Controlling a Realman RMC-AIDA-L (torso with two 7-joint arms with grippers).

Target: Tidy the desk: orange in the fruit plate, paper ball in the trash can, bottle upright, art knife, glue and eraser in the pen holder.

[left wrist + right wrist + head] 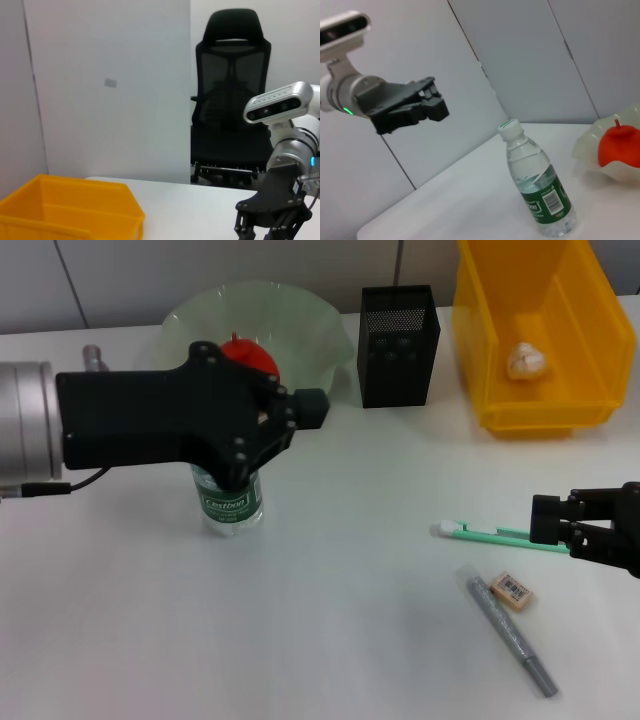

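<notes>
One bottle stands upright on the bench before the fruit plate, which holds the orange. My left gripper hovers above the bottle, closed on nothing. I see my right gripper open beside the eraser.

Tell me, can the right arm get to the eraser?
Probably yes. The right gripper hangs well above the table near the eraser, with only the green knife between them. The green knife and grey pen lie beside it, apart.
</notes>
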